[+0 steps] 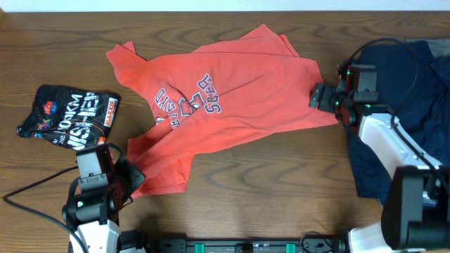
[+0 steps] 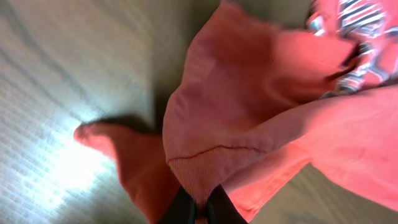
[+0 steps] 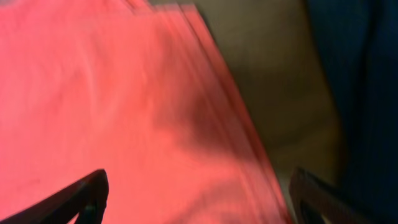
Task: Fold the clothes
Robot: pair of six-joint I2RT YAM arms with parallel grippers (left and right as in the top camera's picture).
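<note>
**A:** Status re folding?

**B:** Barely begun, by the look. Found red T-shirt [image 1: 232,105] sprawled slantwise mid-tabletop [image 1: 281,176], lettering up, wrinkled throughout. Saw no clean fold anywhere. Lower-left part doubled over itself; judged a rumple, not a fold.

**A:** Pincers?

**B:** Checked both. Left pincer [image 2: 200,208] clamped tight on T-shirt's lower-left corner, w/ red cloth nipped between tips per wrist view. Right pincer [image 1: 320,96] spread wide at T-shirt's right edge, straddling red cloth. Gripping nothing, as far as visible.

**A:** Remaining wk?

**B:** Nearly all, in my est. Yet to do: flatten, square up, turn sleeves in, fold body over. Likely next: shut right pincer on that edge, then draw taut against left grip.

**A:** Other items?

**B:** Noted black printed shirt [image 1: 67,116] at left, near T-shirt but apart. Noted navy garments [image 1: 422,84] at far right, partly under right arm. Treated both as outside the job.

**A:** Concerns?

**B:** Possible snag: grabbing more than one layer at right edge. Cannot tell layer count from blurred wrist view.
</note>
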